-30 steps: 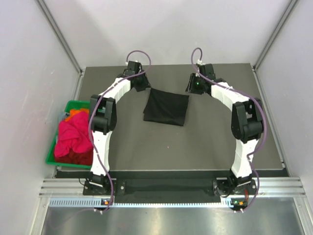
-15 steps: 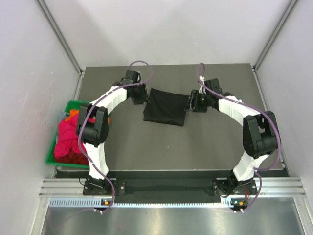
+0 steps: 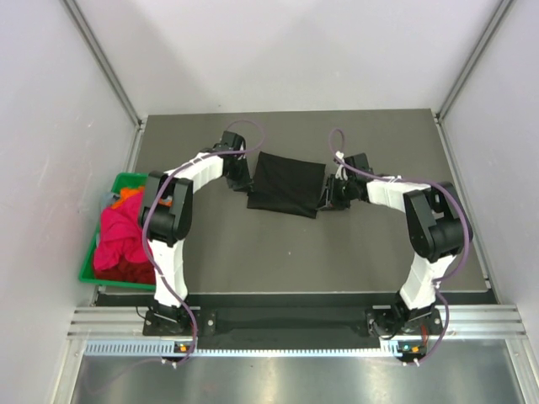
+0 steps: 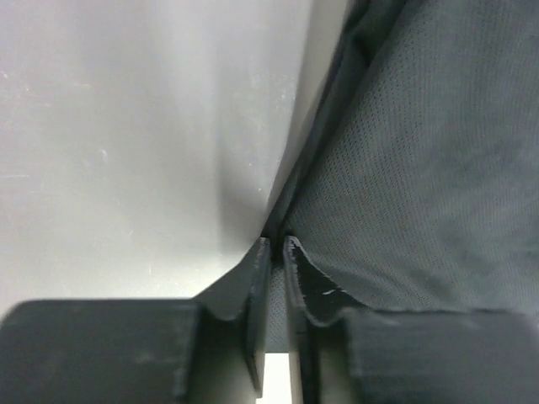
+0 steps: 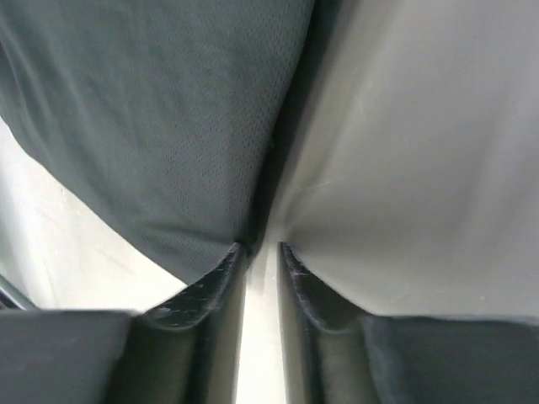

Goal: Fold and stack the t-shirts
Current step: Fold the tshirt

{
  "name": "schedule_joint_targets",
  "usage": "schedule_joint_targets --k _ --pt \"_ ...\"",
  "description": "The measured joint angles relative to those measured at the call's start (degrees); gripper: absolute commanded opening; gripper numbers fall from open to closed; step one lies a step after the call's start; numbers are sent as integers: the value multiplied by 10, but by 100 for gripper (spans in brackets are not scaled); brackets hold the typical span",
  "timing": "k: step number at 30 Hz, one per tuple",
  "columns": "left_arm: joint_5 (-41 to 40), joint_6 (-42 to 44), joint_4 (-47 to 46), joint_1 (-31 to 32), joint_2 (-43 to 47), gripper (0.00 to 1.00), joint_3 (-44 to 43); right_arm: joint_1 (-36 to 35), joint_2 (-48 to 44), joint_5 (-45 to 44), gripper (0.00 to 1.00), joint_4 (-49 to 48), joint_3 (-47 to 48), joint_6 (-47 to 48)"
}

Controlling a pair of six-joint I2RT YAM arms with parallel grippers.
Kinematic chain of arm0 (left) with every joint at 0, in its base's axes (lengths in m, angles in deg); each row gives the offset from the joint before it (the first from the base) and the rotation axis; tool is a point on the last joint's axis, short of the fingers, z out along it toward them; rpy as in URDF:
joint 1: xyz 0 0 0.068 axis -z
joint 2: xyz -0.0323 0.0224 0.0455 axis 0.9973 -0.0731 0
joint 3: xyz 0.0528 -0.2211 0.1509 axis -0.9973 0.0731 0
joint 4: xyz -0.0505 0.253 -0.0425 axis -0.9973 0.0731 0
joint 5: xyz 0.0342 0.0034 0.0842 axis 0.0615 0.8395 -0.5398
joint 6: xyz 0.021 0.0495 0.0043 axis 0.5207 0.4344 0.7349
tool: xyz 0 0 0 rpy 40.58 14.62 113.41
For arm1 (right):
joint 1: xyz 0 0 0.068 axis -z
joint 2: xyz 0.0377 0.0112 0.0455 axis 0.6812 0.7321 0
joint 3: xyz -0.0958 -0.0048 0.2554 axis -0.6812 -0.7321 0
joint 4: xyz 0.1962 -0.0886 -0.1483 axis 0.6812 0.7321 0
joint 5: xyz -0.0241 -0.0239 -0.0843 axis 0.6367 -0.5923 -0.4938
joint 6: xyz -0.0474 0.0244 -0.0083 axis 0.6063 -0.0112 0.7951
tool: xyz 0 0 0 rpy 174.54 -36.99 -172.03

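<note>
**Item under work.** The black shirt (image 3: 286,183) lies flat at mid-bench, already reduced to a rough rectangle. The other shirts (image 3: 122,236) are an unfolded red, magenta and orange heap in the green bin (image 3: 88,271) off the left edge of the bench (image 3: 278,252).

**Arms.** The left arm (image 3: 198,164) reaches to the shirt's left edge and the right arm (image 3: 387,189) to its right edge, both low at the cloth.

**Jaws.** In the left wrist view the left jaws stand narrow, tips at the bench with the cloth edge lying against one finger. The right jaws are likewise narrow, and a thin bright slit shows between them. Neither view shows clearly whether cloth sits between the tips — a firm hold cannot be confirmed on either side.

**Step in hand, as judged.** Running the jaws along the two side edges of the black shirt to straighten them. The task looks early, with only this one shirt laid out.

**Next move calls for.** A sure pinch on both edges before any lift. Then an even, matched rise and carry, so the fold lands square and the layers beneath are not dragged.
</note>
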Motion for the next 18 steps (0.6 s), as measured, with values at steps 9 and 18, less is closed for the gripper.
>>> schedule_joint_targets --k 9,18 --pt "-42 -8 71 1 -7 39 -67 0 -10 -31 43 -2 2 -2" --pt "15 -8 35 -1 -15 35 -181 6 -26 -85 48 12 51 -22"
